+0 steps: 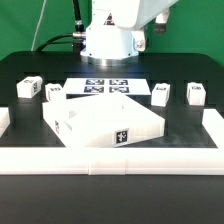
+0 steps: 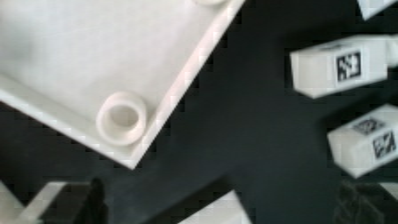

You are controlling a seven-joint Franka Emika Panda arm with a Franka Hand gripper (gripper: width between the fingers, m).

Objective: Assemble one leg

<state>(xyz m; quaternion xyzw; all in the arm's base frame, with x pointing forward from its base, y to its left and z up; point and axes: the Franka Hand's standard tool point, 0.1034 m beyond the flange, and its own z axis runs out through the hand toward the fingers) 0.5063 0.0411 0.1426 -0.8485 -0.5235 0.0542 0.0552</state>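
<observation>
Four small white stubby plastic legs point(image 1: 160, 92) with black-and-white tags stood loose on the black table point(image 1: 30, 65), two at ten o'clock and two at two o'clock of the large white square tray-like panel point(image 1: 95, 120) in the exterior view. Each looked light, rigid and smooth (best pinched across its flat sides). The panel's round corner hole point(image 2: 121, 115) held nothing. Both dark fingers of the gripper point(image 2: 57, 203) showed, spread wide apart.
</observation>
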